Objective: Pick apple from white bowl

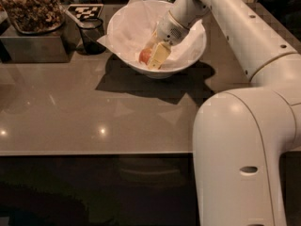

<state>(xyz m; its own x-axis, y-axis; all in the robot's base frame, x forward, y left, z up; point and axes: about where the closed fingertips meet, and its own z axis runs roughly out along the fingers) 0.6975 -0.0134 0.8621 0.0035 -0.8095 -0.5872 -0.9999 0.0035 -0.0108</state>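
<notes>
We see one arm (235, 27) reaching in from the upper right, and its one gripper (156, 58) is down inside the one white bowl (181, 68), low against the crumpled paper (131, 25) lining. There is one apple (144, 55), orange-red. It lies at the bottom of the bowl, just beside the gripper tip on its picture-left side and seemingly touching it. The gripper's pale yellow end partly covers the fruit. The gripper is still spread and closing, not yet pinching the apple.

The bowl surrounds the gripper on all sides and stands on the one brown table (94, 112), with a dark shadow under it. Left of the gripper, outside the bowl and near its rim, stands one small dark cup (91, 34). Beyond the cup, farther back from the gripper, lies one black-and-white marker (84, 11). Well to the left of the gripper sits one metal box (33, 48) with a clear jar of brown, nut-like pieces (30, 6) on it. The arm's big white elbow (240, 159) fills the lower right, well apart from the gripper.
</notes>
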